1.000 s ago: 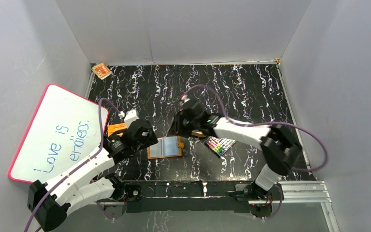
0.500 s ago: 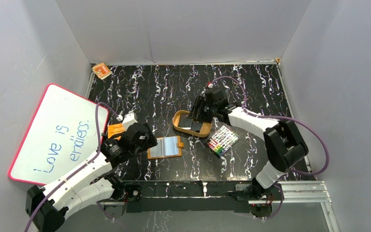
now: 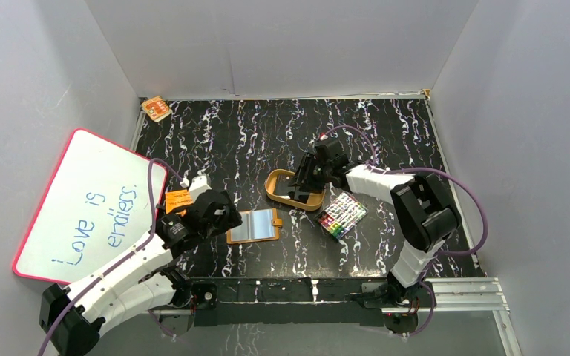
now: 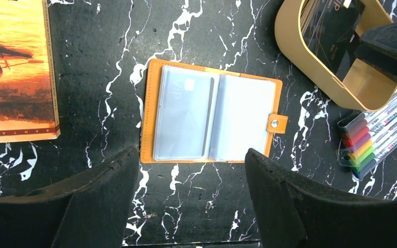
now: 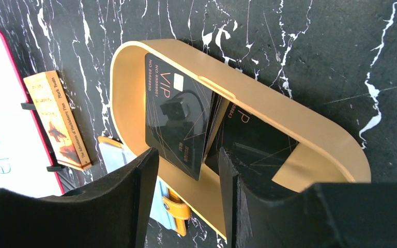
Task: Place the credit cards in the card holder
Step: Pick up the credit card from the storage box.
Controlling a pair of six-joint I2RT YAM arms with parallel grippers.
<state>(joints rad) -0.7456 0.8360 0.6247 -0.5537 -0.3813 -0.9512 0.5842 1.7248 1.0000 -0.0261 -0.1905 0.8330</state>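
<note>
Cards (image 5: pixel 178 124), glossy black, VIP-lettered, in tan tray (image 5: pixel 289 124); left tool (image 4: pixel 191 155) spread, right tool (image 5: pixel 187 155) of unclear hold.

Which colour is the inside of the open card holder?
Light blue inside the card holder, clearest in the left wrist view.

The bench (image 3: pixel 386 126) is patterned black with white veins, the card holder (image 4: pixel 214 120) is coloured orange outside and light blue inside, the credit cards (image 5: pixel 178 124) glossy black, the tray (image 5: pixel 269 111) tan, the markers (image 4: pixel 377 137) multicoloured.
</note>
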